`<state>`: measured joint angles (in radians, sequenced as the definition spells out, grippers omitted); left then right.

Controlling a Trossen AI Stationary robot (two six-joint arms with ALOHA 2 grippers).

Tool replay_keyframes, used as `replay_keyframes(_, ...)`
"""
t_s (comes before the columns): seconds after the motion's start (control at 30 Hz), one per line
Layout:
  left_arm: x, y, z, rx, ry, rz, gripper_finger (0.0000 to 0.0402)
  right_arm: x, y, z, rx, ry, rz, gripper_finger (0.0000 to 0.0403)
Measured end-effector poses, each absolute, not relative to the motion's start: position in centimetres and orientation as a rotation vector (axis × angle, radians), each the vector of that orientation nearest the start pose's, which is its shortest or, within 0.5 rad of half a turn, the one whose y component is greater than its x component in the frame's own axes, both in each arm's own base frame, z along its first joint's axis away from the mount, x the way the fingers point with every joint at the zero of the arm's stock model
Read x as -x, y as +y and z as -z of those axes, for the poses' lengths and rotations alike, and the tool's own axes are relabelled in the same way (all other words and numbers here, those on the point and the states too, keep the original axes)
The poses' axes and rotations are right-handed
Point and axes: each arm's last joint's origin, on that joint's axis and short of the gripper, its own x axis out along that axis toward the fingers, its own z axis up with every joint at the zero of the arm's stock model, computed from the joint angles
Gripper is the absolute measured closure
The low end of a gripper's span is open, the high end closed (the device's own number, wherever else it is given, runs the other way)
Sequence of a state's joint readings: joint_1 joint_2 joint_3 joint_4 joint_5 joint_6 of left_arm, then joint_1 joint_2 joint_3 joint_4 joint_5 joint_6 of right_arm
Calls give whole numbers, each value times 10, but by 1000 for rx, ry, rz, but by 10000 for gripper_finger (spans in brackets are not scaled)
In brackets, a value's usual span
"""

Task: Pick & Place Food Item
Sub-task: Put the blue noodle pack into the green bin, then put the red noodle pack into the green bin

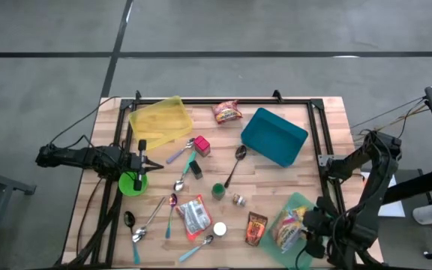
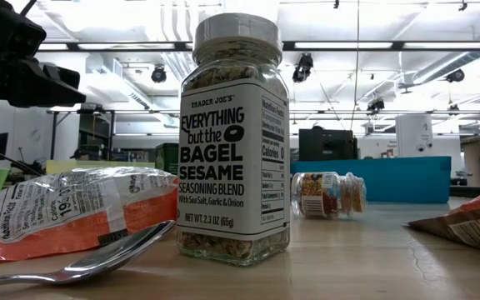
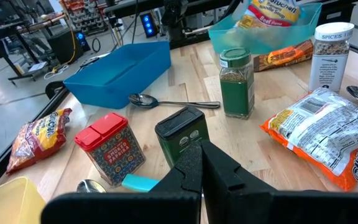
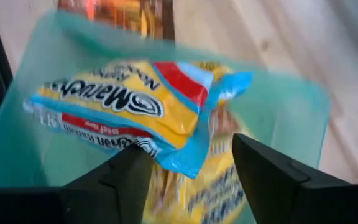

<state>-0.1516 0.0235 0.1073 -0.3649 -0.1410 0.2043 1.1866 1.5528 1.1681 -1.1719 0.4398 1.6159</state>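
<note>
A yellow and blue ramen packet (image 4: pixel 135 112) lies tilted in the pale green bin (image 4: pixel 284 112) at the table's near right corner, on top of another packet. In the high view the packet (image 1: pixel 291 225) shows inside the bin (image 1: pixel 297 201). My right gripper (image 4: pixel 191 168) hangs open just above it, pointing steeply down, with the packet's blue corner below the gap; in the high view this gripper (image 1: pixel 315 229) is at the bin's right rim. My left gripper (image 1: pixel 153 163) waits shut at the table's left side, above a green round bowl (image 1: pixel 132 184). My right gripper's open fingers (image 4: pixel 123 180) stand on either side of the ramen packet's blue corner (image 4: pixel 194 155), coming from above. Whether they touch it I cannot tell. The packet rests in the bin.
A blue bin (image 1: pixel 274 135) and a yellow bin (image 1: pixel 160 120) stand at the far side. Spoons, spice jars and snack bags are scattered across the middle, among them an orange bag (image 1: pixel 193 215), a seasoning jar (image 2: pixel 233 142) and a brown packet (image 1: pixel 256 229) beside the green bin.
</note>
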Motion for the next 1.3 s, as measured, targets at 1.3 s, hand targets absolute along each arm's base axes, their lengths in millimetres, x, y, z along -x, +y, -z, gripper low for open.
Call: replay_keyframes(1.3,-87,-9,-163,-244,276,38,401,-115,183,-279,-92,630,542,172)
